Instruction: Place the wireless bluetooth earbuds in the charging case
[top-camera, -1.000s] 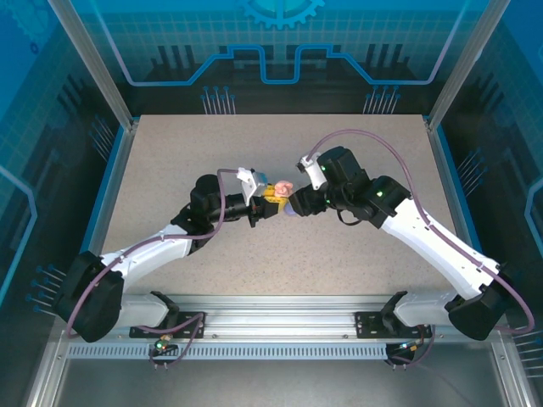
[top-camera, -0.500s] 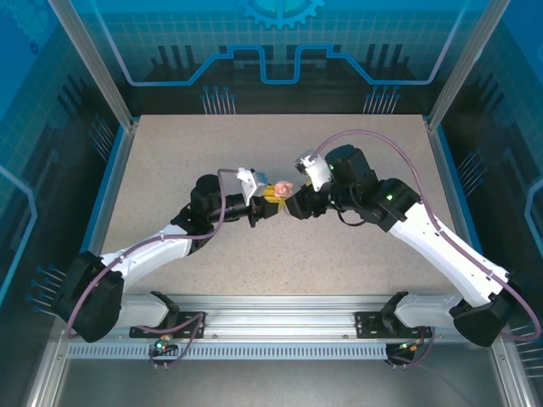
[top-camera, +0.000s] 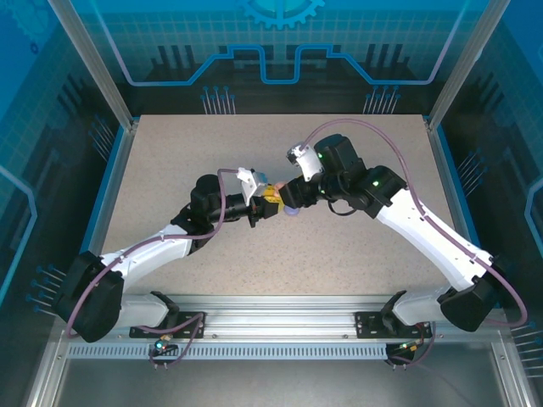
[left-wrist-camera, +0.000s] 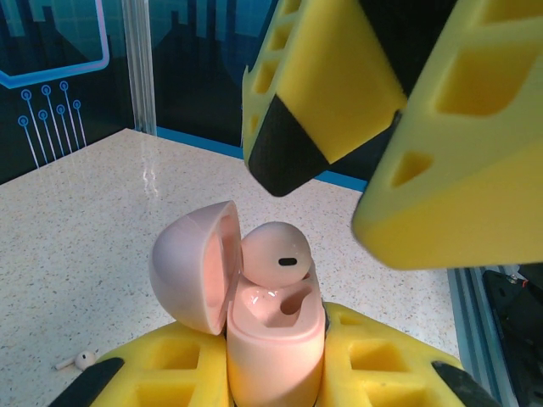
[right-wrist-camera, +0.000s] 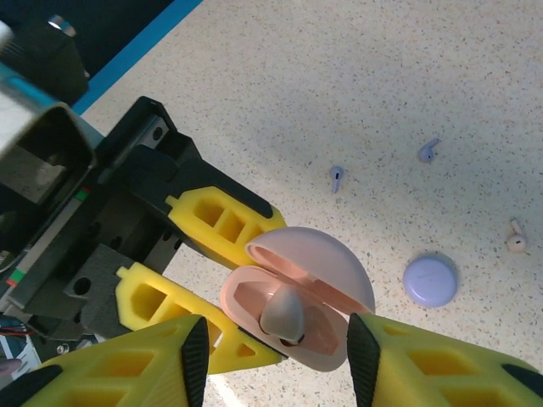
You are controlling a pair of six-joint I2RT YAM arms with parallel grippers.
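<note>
Case [left-wrist-camera: 273, 339], pink, lid open, is clamped in the left hand [top-camera: 270, 204], base hidden; right hand [right-wrist-camera: 278, 352] hovers over it, fingers [right-wrist-camera: 441, 365] apart. One pink bud [left-wrist-camera: 276, 252] sits in it, stem hidden. Near it on the surface [right-wrist-camera: 382, 68]: lilac case [right-wrist-camera: 430, 281], lilac buds [right-wrist-camera: 337, 176] [right-wrist-camera: 428, 150], pale bud [right-wrist-camera: 515, 240].

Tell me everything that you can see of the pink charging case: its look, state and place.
The pink charging case is small, rounded, of smooth glossy plastic. Its hinged lid stands open. It is clamped between the yellow pads of the left gripper. One pale pink earbud sits in one well, sticking out; the other well looks empty. The right gripper is open, its fingers still above the bud.
</note>
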